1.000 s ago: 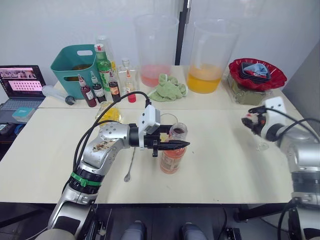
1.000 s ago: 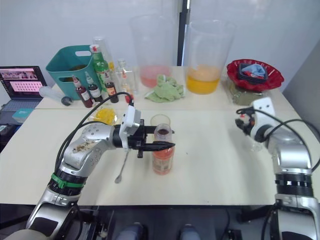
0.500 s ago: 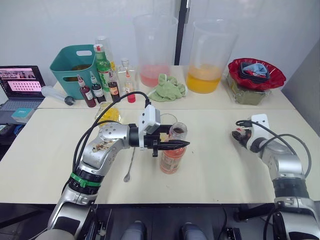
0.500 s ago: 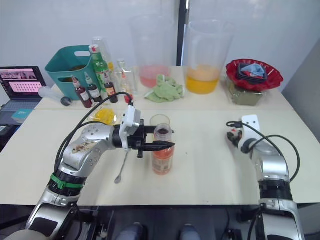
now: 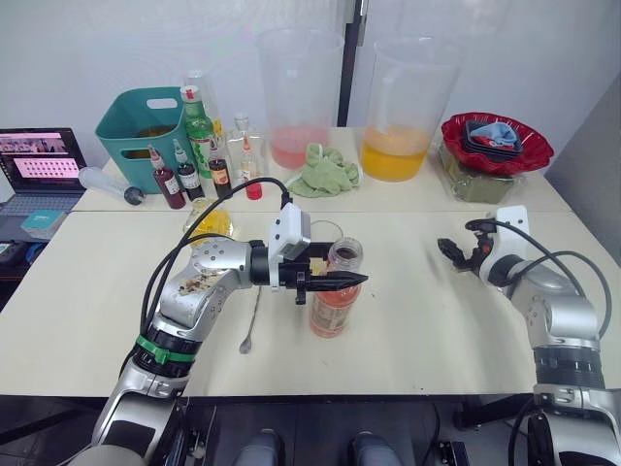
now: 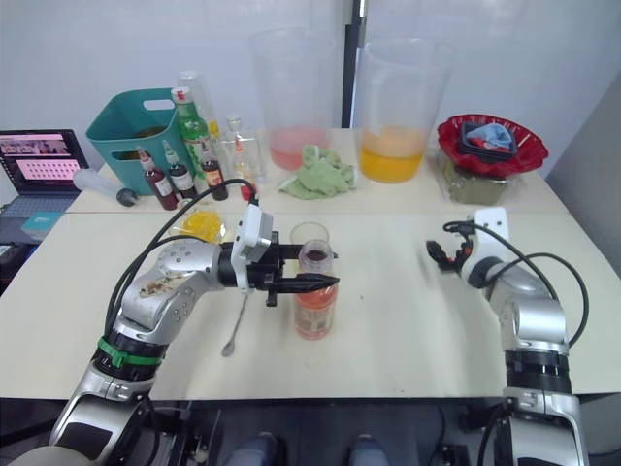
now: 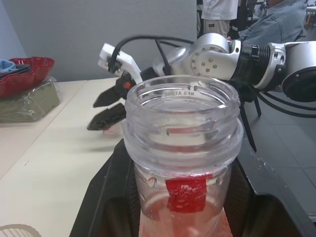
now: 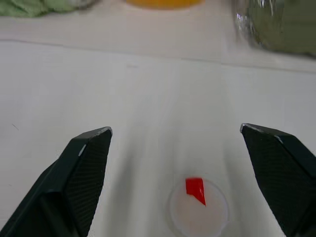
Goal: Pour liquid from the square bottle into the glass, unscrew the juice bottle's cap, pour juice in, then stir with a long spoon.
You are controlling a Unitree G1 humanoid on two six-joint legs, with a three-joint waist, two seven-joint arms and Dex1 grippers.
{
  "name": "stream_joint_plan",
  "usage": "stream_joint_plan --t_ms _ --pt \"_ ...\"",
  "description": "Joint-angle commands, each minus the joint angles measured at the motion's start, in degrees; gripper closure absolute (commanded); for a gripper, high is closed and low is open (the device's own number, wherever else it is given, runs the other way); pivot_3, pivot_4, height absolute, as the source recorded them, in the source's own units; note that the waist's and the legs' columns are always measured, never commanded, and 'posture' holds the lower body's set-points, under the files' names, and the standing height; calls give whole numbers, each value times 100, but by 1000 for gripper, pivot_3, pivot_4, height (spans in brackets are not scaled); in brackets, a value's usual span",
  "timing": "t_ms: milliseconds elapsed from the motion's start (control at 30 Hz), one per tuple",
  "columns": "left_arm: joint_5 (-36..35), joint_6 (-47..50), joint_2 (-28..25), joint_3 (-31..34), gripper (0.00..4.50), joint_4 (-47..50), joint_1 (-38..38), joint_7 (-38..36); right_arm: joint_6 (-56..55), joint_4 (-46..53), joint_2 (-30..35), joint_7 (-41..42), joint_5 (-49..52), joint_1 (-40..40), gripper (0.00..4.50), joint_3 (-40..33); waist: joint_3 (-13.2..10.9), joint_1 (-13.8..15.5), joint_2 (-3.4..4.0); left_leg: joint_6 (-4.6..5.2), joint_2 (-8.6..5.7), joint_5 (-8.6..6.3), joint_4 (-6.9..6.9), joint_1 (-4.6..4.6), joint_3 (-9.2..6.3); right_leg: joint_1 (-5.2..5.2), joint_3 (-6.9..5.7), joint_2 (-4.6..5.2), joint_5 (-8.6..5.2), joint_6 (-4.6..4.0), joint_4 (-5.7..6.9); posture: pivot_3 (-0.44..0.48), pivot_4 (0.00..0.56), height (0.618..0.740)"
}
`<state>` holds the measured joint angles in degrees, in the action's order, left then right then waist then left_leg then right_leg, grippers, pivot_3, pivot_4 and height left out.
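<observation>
Cap (image 8: 198,213) (small, round, white plastic) lies flat below spread right jaws.

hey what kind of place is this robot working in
Probably a lab or office set up as a drink-mixing test bench: a plain cream table, two huge clear plastic pitchers of coloured liquid, small dark red-capped bottles, and an open laptop at the side.
</observation>
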<state>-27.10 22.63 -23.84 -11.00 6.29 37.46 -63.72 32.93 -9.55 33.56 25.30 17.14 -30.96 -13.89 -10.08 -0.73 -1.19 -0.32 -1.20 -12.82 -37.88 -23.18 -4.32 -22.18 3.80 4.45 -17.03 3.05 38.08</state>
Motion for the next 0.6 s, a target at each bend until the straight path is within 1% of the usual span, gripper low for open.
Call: stream_joint_plan --t_ms 33,133,233,333,400,500,533,600 --pt "67 137 -84 -29 2874 0 -57 27 34 651 276 246 289 -363 35 -245 0 0 0 0 0 0 0 0 0 -1 0 0 0 0 1 0 150 740" --pt "-55 246 -110 35 2874 83 -45 6 116 851 552 541 464 -577 35 -260 0 0 0 0 1 0 0 1 -2 0 -1 -1 0 0 1 0 150 740" --pt "-199 388 -180 128 2874 206 -29 -18 304 1060 989 1066 744 -733 35 -269 0 3 0 0 2 0 0 -4 -4 -1 -3 0 0 0 -2 0 150 740" --pt "-407 612 -327 300 2874 424 -42 6 492 1683 1582 2108 1262 -461 35 -207 -2 -10 1 4 2 -3 1 -14 -4 -9 -4 0 0 0 -2 0 150 740" --pt "-525 741 -437 387 2874 570 -71 23 625 2096 1834 2631 1624 -209 35 -223 -3 -32 0 9 5 -6 3 -13 -6 -10 -5 -3 0 0 -2 0 150 740" --pt "-708 948 -575 552 2874 762 -124 96 896 2571 2074 3095 2122 98 35 -266 -4 -104 -1 14 12 -9 6 -11 -4 -11 -3 -6 0 -1 -4 0 150 740" --pt "-764 1005 -613 618 2874 803 -141 118 995 2669 2112 3146 2243 143 35 -264 -6 -119 0 15 12 -9 6 -11 -4 -11 -3 -5 0 -1 -3 0 150 740" --pt "-1098 1299 -689 885 2874 923 -178 211 1366 2743 2111 3111 2536 101 35 -227 -7 -131 -1 15 11 -9 6 -12 -4 -11 -2 -3 0 -1 -4 0 150 740"
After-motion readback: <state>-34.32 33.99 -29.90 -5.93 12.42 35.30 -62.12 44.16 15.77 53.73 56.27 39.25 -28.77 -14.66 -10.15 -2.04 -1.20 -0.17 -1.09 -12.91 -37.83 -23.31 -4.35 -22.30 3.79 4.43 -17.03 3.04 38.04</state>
